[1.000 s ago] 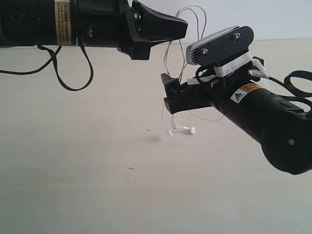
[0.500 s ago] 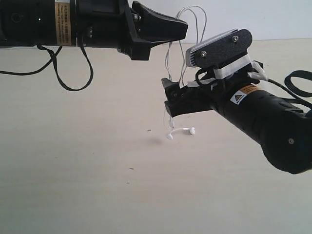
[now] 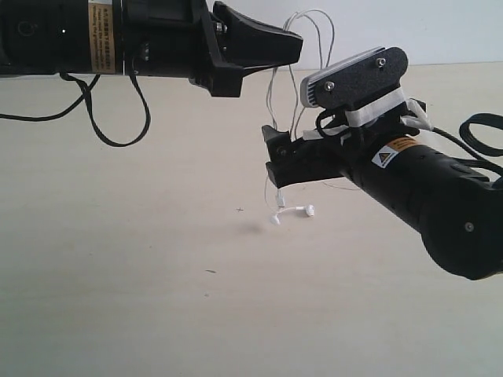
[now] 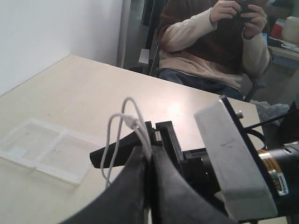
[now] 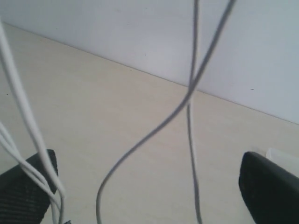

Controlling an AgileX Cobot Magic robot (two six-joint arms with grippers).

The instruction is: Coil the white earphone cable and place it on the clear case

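Note:
The white earphone cable (image 4: 135, 123) hangs in the air in several loops between my two grippers. My left gripper (image 3: 295, 44) (image 4: 150, 150) is shut on the top of the loops. Below it, my right gripper (image 3: 273, 153) (image 5: 147, 161) is open, its fingers (image 5: 32, 186) wide apart with strands of the cable (image 5: 189, 91) running between and past them. At least one of the two earbuds (image 3: 310, 210) rests on the table. The clear case (image 4: 51, 149) lies open and flat on the table, seen in the left wrist view and at the right edge of the right wrist view, off to the side of both grippers.
A person (image 4: 210, 42) sits at the far edge of the table (image 3: 157, 298), holding something up. Thick black robot cables (image 3: 118, 133) hang from the left arm. A white wall (image 5: 140, 32) borders the table behind the right gripper.
The right gripper has shifted slightly down, and one earbud has moved a little. The left gripper has held still.

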